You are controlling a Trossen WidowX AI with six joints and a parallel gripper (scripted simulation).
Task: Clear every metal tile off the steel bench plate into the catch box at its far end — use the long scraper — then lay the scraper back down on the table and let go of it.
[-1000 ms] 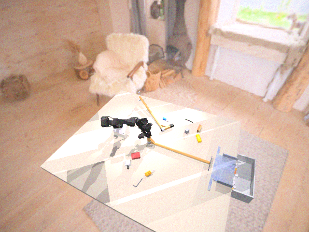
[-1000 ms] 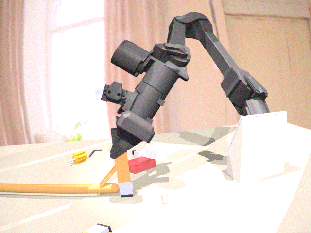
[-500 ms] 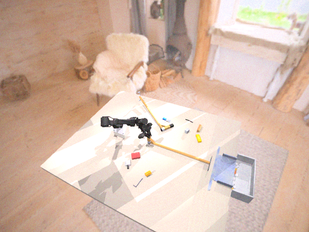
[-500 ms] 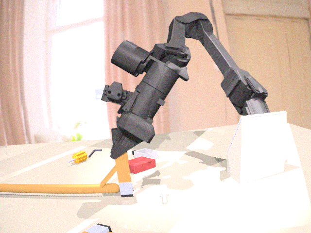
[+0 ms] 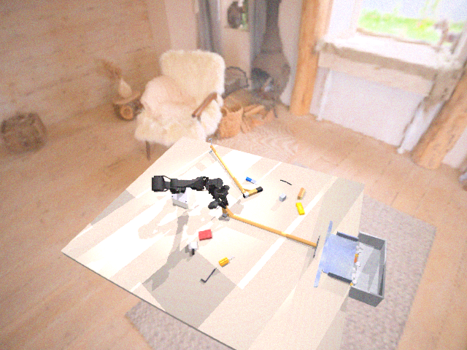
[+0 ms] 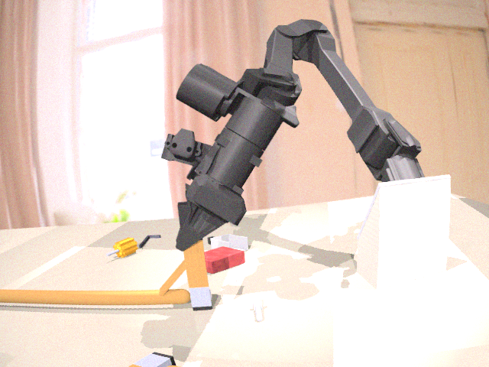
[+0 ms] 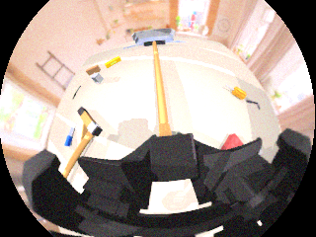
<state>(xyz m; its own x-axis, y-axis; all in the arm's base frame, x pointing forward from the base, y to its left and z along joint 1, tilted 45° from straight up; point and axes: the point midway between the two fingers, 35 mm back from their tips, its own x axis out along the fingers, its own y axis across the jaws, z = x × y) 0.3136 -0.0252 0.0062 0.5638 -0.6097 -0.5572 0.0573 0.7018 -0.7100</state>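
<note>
With our gripper [image 5: 225,205] [image 6: 189,242] [image 7: 166,136] clamping the long scraper [image 5: 268,227] [image 6: 98,297] [image 7: 159,89], we are risking a twist from its four-o'clock blade [image 5: 317,246] [image 7: 154,43] snagging the bench plate [image 5: 339,254] [image 7: 154,36].

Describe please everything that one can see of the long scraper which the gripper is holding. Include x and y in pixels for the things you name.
The long scraper [image 5: 269,228] [image 6: 98,297] [image 7: 160,89] has a slim, straight, orange-yellow shaft that looks like painted wood or plastic. At its near end stands an orange grip with a pale, dark-edged foot and a slanting brace down to the shaft. The gripper [image 5: 222,206] [image 6: 190,246] is closed on this upright grip. The shaft runs low over the table toward the bench plate; at its far end is a thin, dark crosswise blade, near the plate's close edge.
</note>
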